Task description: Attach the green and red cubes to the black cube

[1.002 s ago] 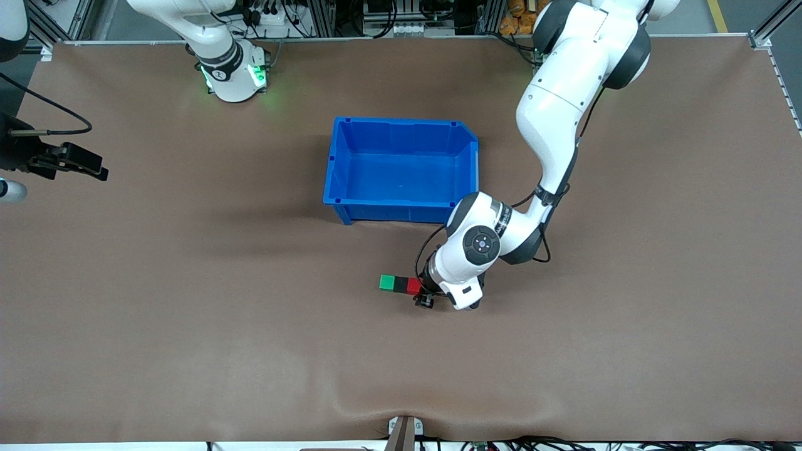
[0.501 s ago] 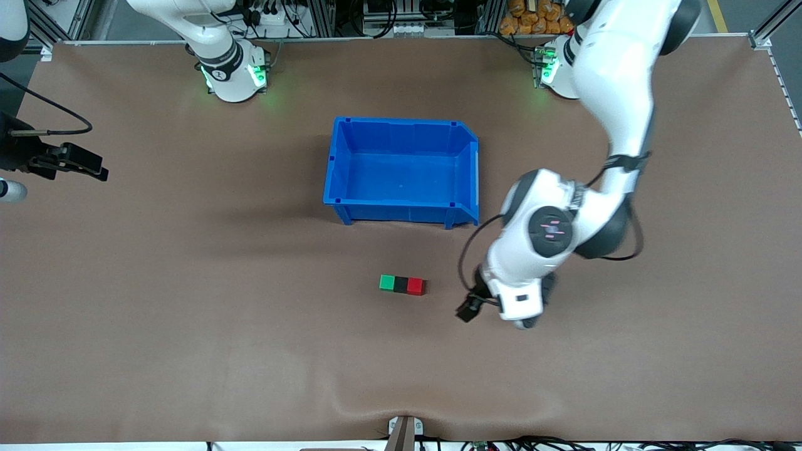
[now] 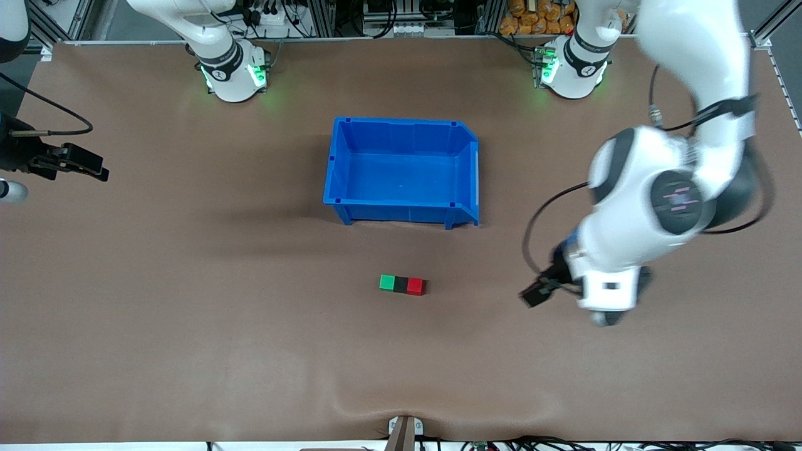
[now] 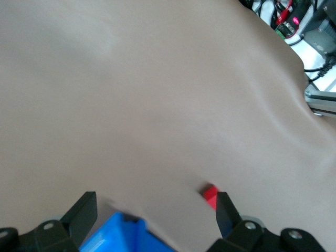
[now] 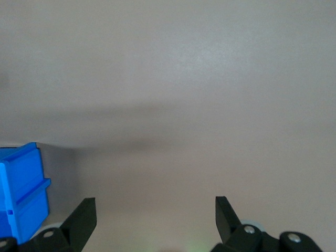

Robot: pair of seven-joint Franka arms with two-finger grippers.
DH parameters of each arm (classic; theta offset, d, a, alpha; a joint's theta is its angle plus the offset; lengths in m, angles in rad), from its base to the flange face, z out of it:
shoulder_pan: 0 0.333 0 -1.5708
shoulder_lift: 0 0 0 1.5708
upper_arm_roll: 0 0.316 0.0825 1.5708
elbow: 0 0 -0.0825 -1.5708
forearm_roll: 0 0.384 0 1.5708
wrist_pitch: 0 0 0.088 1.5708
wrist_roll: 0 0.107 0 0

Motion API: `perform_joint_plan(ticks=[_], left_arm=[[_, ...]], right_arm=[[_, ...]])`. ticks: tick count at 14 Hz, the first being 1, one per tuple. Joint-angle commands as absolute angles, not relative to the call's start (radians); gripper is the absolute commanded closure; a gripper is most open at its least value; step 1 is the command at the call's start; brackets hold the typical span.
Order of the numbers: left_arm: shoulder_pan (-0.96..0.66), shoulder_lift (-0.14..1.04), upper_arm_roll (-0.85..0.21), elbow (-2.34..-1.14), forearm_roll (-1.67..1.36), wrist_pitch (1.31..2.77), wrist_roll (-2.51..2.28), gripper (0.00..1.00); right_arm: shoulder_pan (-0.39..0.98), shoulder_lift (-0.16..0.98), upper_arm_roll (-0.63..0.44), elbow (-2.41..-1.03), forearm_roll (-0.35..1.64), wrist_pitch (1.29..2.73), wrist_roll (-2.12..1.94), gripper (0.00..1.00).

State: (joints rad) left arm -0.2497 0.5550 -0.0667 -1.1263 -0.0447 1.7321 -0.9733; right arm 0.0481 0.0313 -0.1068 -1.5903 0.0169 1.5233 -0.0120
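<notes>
The left claw point(image 3: 540, 292) — jaws wide, empty — has drawn away from the red cube point(image 3: 415, 285); right claw point(image 5: 152, 220) waits wide.

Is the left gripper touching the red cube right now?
Apart. The front view shows bare table between the open left gripper and the red cube.

1. Both arms: glossy white shells with rounded joints. Left arm point(image 3: 633, 232) has dark grey bands at the joints and a round dark cap with small pink marks.
2. Bases: white, ringed in black, with green lights glowing at each.
3. Black cable loops loosely off the left arm's wrist.
4. Fingers point(image 4: 84, 212): matte black, flat, square-tipped. Round screws sit in the black mounts below them, same in the right wrist view point(image 5: 84, 215).
</notes>
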Motion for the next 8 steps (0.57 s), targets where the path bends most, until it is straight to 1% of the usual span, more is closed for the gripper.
perform_joint_plan(ticks=[1, 3, 6, 7, 8], left_arm=[[-0.195, 0.427, -0.072, -1.173, -0.029, 1.611, -0.785, 0.0], [-0.166, 0.37, -0.069, -1.175, -0.026, 1.556, -0.653, 0.0], [-0.152, 0.307, -0.074, -1.177, 0.021, 1.435, -0.537, 0.0], [-0.131, 0.296, -0.075, -1.183, 0.023, 1.425, -0.502, 0.0], [-0.095, 0.276, -0.089, -1.213, 0.02, 1.422, -0.467, 0.0]], right_arm=[[0.052, 0.032, -0.11, -1.582, 0.029, 1.522, -0.011, 0.0], [0.052, 0.032, -0.11, -1.582, 0.029, 1.522, -0.011, 0.0], [0.052, 0.032, -0.11, -1.582, 0.029, 1.522, -0.011, 0.0], [0.052, 0.034, -0.11, -1.582, 0.029, 1.522, -0.011, 0.0], [0.052, 0.034, -0.11, -1.582, 0.029, 1.522, -0.011, 0.0]])
